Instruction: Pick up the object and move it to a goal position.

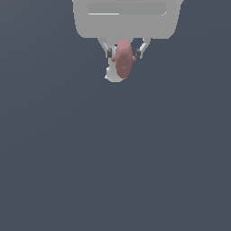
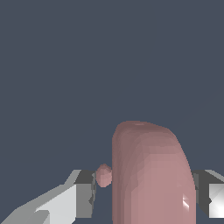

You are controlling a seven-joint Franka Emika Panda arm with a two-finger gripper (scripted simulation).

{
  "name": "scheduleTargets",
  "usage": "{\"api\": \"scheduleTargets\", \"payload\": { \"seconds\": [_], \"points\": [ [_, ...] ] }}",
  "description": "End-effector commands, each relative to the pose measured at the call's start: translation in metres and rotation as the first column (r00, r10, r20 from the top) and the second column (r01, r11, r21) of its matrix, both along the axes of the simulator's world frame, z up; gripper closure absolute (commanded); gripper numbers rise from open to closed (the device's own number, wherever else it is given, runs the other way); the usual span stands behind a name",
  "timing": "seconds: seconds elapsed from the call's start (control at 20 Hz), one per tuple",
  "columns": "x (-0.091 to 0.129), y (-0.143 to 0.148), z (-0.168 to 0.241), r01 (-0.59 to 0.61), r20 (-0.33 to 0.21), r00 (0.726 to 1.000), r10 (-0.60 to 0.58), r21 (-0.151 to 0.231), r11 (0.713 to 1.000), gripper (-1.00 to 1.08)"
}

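The object (image 1: 123, 62) is a pinkish-brown elongated oval lump with small side bumps. In the exterior view it sits near the top, just under the white hand. My gripper (image 1: 124, 53) has a finger on each side of it, and the dark pads meet its side bumps. In the wrist view the object (image 2: 151, 175) stands large between the fingers, with one pad (image 2: 85, 194) against a small bump and the other pad touching the opposite side. My gripper (image 2: 144, 194) is shut on the object. No goal marker shows.
A plain dark blue-grey surface (image 1: 115, 158) fills both views. A small white piece (image 1: 113, 76) pokes out beside the object's lower end.
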State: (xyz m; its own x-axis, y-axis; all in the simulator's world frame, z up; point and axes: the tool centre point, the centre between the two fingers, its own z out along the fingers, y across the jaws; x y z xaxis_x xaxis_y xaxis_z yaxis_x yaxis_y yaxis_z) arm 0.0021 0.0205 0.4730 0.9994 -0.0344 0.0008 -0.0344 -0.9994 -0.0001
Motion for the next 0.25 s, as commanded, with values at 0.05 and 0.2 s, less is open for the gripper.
{"api": "scheduleTargets", "payload": {
  "seconds": [0.05,0.2],
  "points": [
    [0.0004,0.0001,0.0022,0.000,-0.001,1.000,0.000,0.000,1.000,1.08],
    [0.0007,0.0000,0.0009,0.000,-0.001,1.000,0.000,0.000,1.000,1.08]
  ]
}}
